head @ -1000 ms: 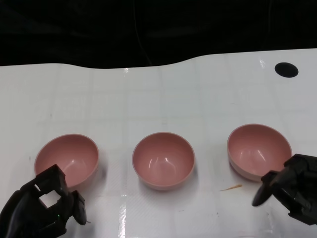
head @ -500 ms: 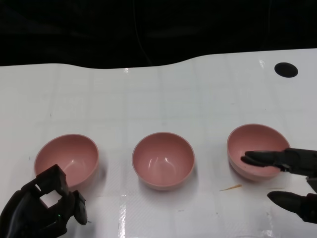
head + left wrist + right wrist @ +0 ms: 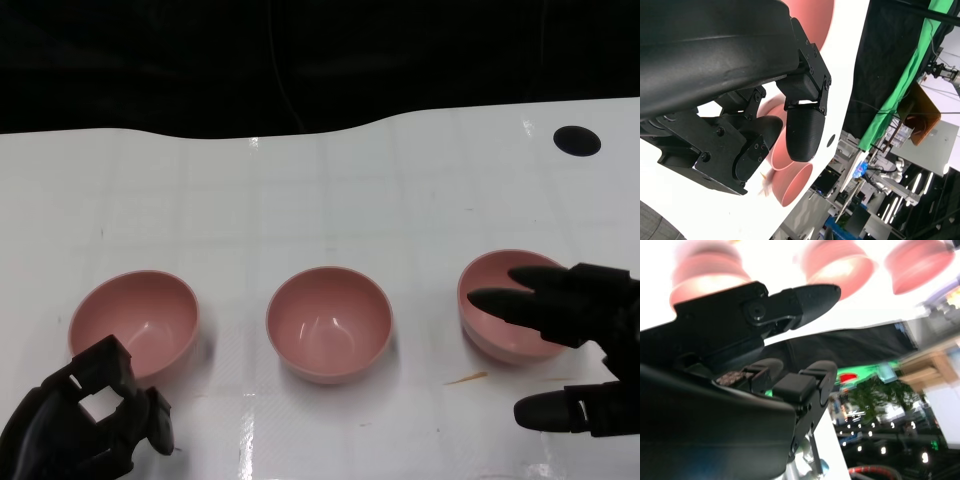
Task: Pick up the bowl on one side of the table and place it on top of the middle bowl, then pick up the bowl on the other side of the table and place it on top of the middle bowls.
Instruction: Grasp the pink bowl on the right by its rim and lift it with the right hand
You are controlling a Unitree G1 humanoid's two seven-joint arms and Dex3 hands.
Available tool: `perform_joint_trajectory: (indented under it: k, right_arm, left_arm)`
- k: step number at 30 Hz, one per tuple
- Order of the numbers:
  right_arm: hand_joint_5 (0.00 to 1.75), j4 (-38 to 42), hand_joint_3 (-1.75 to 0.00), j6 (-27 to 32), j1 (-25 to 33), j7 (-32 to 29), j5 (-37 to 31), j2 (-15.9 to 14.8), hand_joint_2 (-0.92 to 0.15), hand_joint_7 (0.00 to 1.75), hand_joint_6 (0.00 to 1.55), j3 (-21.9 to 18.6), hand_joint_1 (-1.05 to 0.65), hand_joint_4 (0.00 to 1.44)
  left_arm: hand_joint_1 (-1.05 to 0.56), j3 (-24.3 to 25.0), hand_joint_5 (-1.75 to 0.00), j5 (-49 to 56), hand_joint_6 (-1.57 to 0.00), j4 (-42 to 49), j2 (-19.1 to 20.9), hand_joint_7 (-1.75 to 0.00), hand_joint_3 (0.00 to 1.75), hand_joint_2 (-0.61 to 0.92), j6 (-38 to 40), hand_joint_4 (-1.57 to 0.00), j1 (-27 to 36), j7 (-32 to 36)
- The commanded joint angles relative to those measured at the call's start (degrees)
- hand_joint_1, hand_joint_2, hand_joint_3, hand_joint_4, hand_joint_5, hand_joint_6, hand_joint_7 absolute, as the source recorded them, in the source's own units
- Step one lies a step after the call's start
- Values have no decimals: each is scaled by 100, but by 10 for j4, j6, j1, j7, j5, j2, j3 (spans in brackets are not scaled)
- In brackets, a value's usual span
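Three pink bowls on desk (image 3: 300, 200). Right hand (image 3: 580, 350) fingers spread over right bowl (image 3: 505, 305), not touching. Left hand (image 3: 85, 425) curled, empty. Bowl likely light, rigid, slick; pinch rim.

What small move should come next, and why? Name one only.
Probably lower the right hand and close its fingers on the near rim of the right bowl. The hand is open, fingers spread over that bowl with the thumb outside it. All three bowls sit apart on the table; the middle bowl is empty.
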Motion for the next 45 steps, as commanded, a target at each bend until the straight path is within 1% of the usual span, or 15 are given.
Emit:
perform_joint_trajectory:
  k: [1,6,8,13,19,23,27,31,32,35,39,45]
  right_arm:
    - [1,-4,-15,20,-9,-39,-65,-26,-92,0,53,18,-95,49]
    - [0,8,-14,73,-32,-69,-149,-50,-92,0,52,61,-95,48]
    - [1,15,-17,97,-43,-80,-179,-59,-92,0,52,79,-96,49]
    - [1,47,-15,149,-76,-87,-203,-74,-92,0,53,122,-95,49]
    - [2,105,-14,180,-116,-115,-212,-91,-92,1,55,168,-94,52]
    - [2,118,-13,193,-126,-129,-208,-102,-92,1,56,187,-94,53]
    - [1,140,-13,229,-143,-133,-226,-111,-92,0,53,207,-95,51]
    - [0,143,-13,248,-144,-145,-228,-116,-92,0,52,220,-96,50]
    - [0,143,-14,256,-144,-151,-231,-116,-92,0,46,223,-101,46]
    - [0,136,-16,278,-142,-143,-232,-119,-92,0,40,228,-104,41]
    - [0,126,-17,302,-137,-129,-230,-126,-92,0,40,234,-105,38]
    - [0,124,-16,328,-133,-122,-230,-122,-92,0,38,252,-105,36]
  left_arm:
    - [-1,5,-175,2,-73,1,9,-167,129,55,-8,-84,-2,-3]
    - [0,5,-175,2,-74,1,10,-167,128,57,-5,-85,-4,-2]
    - [0,5,-175,3,-74,6,11,-167,129,57,-10,-85,-6,-6]
    - [0,7,-175,-2,-75,4,12,-166,129,57,-2,-85,-5,-2]
    - [1,8,-175,-1,-75,8,15,-165,130,57,-5,-85,-6,-6]
    - [1,7,-175,1,-75,7,15,-165,130,57,-8,-85,-5,-6]
    - [0,8,-175,2,-74,7,16,-165,129,57,-7,-85,-4,-4]
    - [0,8,-175,2,-74,8,16,-166,129,57,-9,-85,-4,-7]
    - [0,8,-175,2,-74,10,17,-166,129,57,-10,-85,-5,-9]
    - [0,6,-175,5,-75,12,20,-166,129,57,-15,-86,-6,-13]
    - [-1,7,-175,4,-75,15,22,-168,131,56,-15,-86,-8,-17]
    - [-1,8,-175,5,-74,13,26,-168,132,54,-11,-86,-8,-14]
